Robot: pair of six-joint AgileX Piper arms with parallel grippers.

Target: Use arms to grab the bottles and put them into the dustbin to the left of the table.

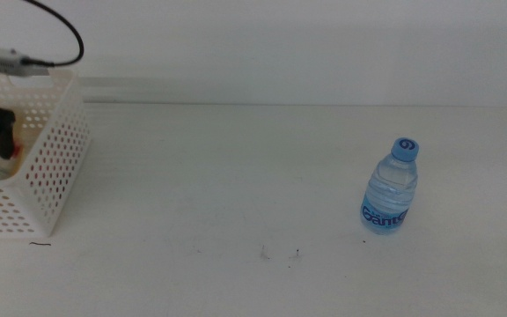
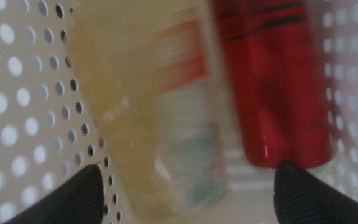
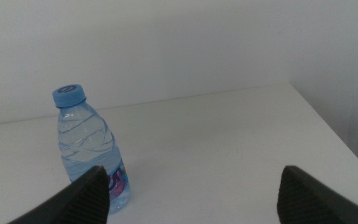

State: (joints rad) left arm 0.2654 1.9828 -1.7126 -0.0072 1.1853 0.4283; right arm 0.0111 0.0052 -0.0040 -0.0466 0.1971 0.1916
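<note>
You had the left claw (image 2: 185,186) down inside the dustbin (image 1: 47,172) at the far left of the surface (image 1: 236,176), its two dark jaws spread wide and holding nothing. In the middle view a grey part of that arm showed above the bin's rim, with a black cable looping over it. Through the left wrist camera you could see two of the bottles lying in the bin against its perforated white walls: the yellow tea bottle (image 2: 148,112), blurred, with its green and red label facing the camera, and the slim red can (image 2: 278,81) just beside it. Whether the two were touching could not be told through the blur. The tea bottle sat between the jaws' line of sight but neither tip was closed on it. Your right claw (image 3: 191,193) waited out of the middle view, its jaws partly open and empty, held up over the right part of the surface. The small water bottle (image 1: 391,187) with the blue cap stood upright there, well apart from the dustbin, and in the right wrist view it (image 3: 89,152) appeared just beyond one jaw tip, not gripped.
</note>
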